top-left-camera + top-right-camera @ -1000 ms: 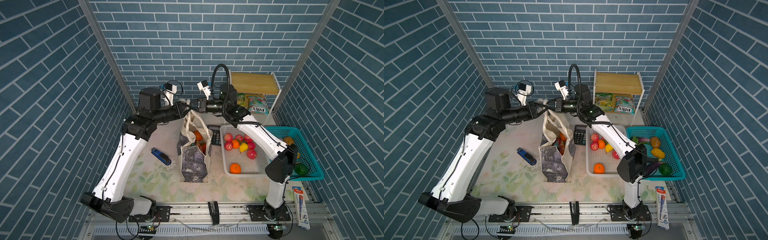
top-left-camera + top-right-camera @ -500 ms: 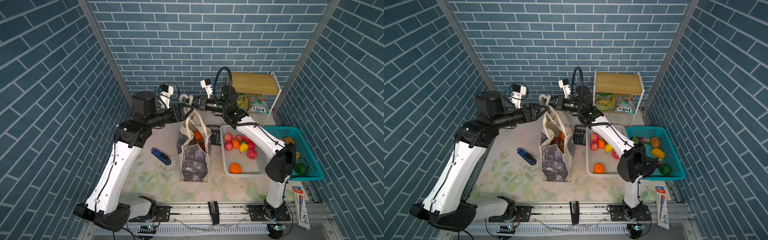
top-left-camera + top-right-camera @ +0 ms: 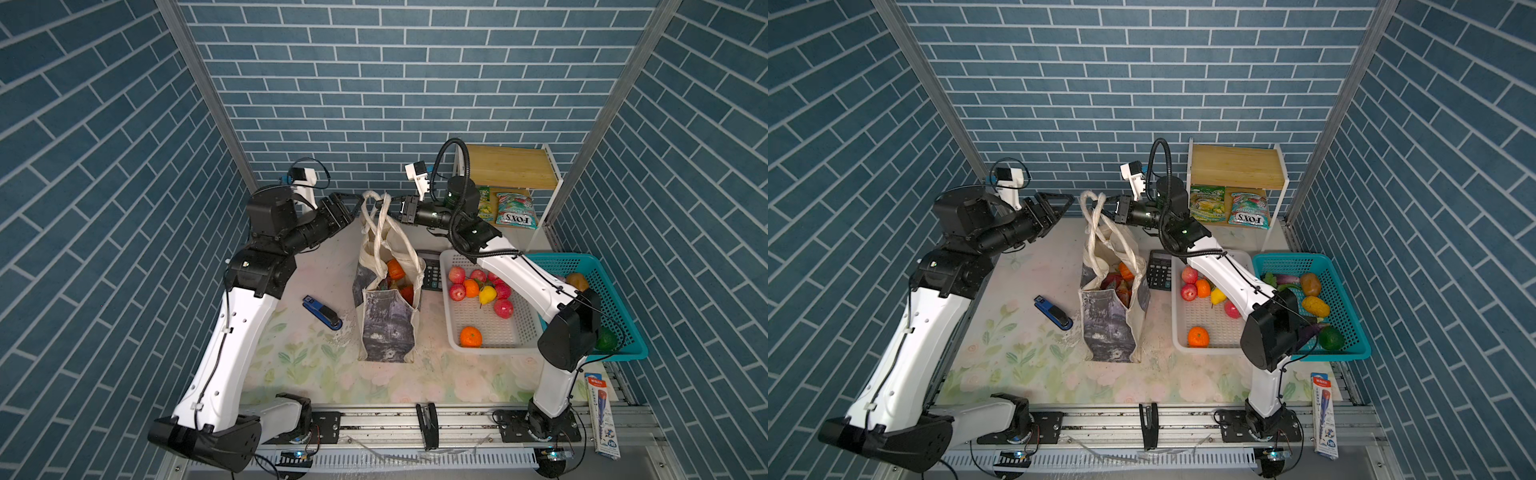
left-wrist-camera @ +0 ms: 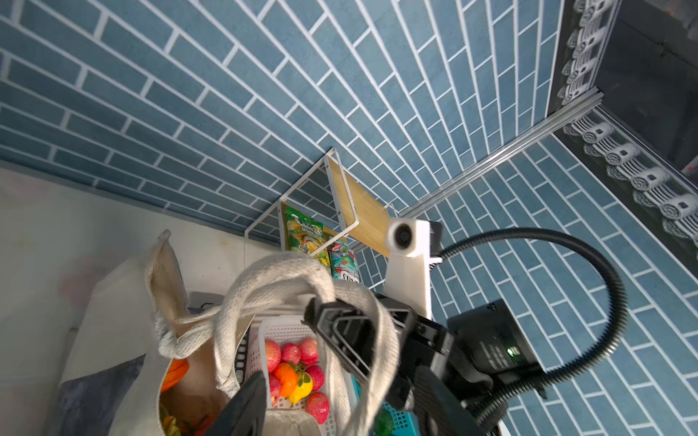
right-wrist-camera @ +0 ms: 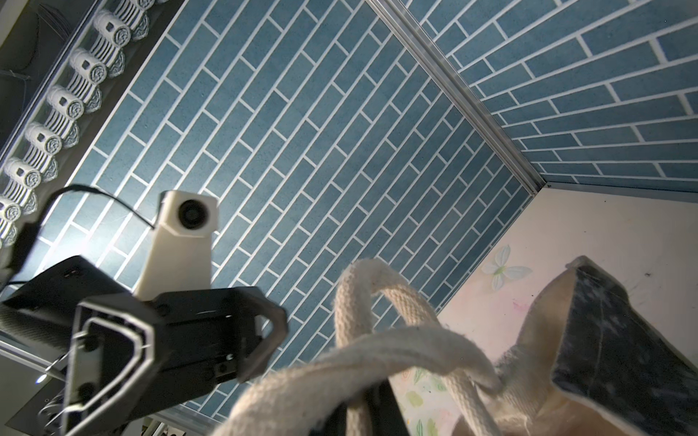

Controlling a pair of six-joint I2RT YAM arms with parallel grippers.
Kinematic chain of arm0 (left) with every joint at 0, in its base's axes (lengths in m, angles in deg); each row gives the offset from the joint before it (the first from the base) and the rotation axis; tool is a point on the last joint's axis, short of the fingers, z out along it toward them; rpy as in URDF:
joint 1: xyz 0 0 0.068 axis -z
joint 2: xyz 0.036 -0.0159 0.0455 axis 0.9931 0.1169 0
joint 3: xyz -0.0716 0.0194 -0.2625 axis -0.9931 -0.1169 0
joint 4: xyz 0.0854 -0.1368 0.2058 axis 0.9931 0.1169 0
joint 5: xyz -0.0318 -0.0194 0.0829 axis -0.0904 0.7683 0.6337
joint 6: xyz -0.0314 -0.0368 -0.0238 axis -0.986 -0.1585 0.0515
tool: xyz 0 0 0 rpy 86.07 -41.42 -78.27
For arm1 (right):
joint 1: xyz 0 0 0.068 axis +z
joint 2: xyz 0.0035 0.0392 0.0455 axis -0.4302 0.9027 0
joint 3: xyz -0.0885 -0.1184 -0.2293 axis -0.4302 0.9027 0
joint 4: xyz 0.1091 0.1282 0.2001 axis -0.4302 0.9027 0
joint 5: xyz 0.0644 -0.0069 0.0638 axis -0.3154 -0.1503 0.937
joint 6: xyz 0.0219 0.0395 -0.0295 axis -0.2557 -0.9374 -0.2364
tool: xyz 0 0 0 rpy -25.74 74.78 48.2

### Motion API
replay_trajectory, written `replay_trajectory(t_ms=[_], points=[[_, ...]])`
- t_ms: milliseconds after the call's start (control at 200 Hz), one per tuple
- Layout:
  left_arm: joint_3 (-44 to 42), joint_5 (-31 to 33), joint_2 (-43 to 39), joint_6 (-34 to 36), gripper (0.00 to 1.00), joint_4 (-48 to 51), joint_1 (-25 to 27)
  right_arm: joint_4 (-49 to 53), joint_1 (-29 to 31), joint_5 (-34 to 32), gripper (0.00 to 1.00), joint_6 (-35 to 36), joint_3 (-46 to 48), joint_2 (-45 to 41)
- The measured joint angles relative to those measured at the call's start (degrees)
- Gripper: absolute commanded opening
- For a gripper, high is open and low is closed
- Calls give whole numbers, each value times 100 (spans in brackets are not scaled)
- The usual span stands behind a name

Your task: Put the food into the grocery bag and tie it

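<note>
Though clear of the woven cream handles (image 4: 279, 277), left claw (image 3: 355, 205) agape, right claw (image 3: 392, 204) tight on them.

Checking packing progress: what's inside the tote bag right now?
Through the mouth of the tote, an orange piece and red pieces show. Anything deeper is hidden by its walls and the handles.

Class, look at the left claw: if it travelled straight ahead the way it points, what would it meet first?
Most likely the cream woven handles of the canvas tote bag, which the right claw holds up just ahead of the open left claw; depth is unclear, so it might slip past them.
</note>
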Motion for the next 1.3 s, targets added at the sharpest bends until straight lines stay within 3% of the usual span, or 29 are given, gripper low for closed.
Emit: replay_trajectory(t_ms=[215, 505, 840, 1295], points=[[-730, -142, 221, -1113, 69, -1008, 13, 127, 0, 70, 0, 208, 52, -151], [-1069, -109, 216, -2194, 68, -2304, 190, 199, -9, 127, 0, 258, 52, -151], [-1067, -39, 479, -2734, 57, -2966, 284, 208, -11, 157, 0, 258, 52, -151], [-986, -59, 885, -2859, 34, -3156, 334, 225, -52, 170, 0, 258, 116, -155]])
